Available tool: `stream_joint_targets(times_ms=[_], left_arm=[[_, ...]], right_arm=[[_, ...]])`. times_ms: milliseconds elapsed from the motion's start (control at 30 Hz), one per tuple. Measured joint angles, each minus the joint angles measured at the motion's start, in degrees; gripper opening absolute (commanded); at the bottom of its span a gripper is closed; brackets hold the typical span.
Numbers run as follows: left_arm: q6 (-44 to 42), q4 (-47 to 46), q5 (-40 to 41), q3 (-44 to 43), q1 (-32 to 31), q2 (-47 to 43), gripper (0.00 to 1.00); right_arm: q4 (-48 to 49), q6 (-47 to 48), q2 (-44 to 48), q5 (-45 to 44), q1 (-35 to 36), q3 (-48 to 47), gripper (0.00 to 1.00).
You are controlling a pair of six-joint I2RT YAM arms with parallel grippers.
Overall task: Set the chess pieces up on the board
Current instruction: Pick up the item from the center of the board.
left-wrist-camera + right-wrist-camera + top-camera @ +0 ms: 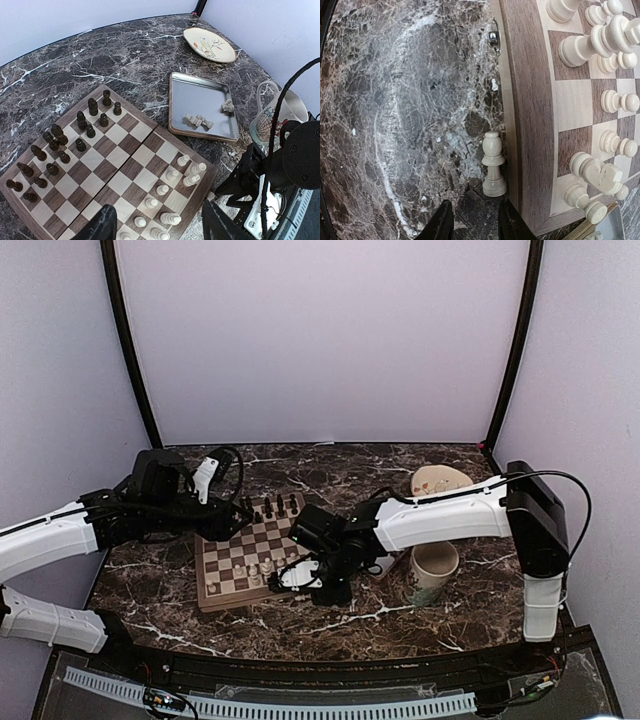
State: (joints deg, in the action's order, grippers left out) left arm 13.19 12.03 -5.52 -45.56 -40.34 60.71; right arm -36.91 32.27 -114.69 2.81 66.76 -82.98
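The board [215, 585] lies at the table's middle, with dark chessmen [272, 507] at its far side and several cream chess pieces [262, 568] at its near right side. In the left wrist view the cream pieces [172, 175] stand in the board's [120, 132] lower right rows. My left gripper [160, 232] is open and empty above the board. My right gripper [474, 225] is open, low over the marble. A cream piece [493, 167] appears to lie on its side against the board's rim [527, 100], just ahead of my right fingers and untouched.
A grey metal tray [200, 100] right of the board holds several cream pieces [199, 121]. A mug [433, 572] stands right of the right gripper, and a painted plate [440, 480] lies behind it. The right arm [440, 520] crosses above the tray.
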Motion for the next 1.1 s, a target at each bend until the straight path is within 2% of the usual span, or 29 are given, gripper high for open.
stream_joint_targets(times_ms=[767, 967, 1100], left_arm=[[0.5, -2.1, -1.6, 1.6, 0.0, 0.0, 0.6], [0.5, -2.1, -1.6, 1.9, 0.0, 0.1, 0.6], [0.5, -2.1, -1.6, 1.9, 0.0, 0.1, 0.6]], right_arm=[[-0.9, -2.2, -5.7, 0.3, 0.0, -4.1, 0.3], [-1.7, -2.8, -6.5, 1.1, 0.0, -5.2, 0.26], [-2.0, -3.1, -6.5, 1.3, 0.0, -5.2, 0.17]])
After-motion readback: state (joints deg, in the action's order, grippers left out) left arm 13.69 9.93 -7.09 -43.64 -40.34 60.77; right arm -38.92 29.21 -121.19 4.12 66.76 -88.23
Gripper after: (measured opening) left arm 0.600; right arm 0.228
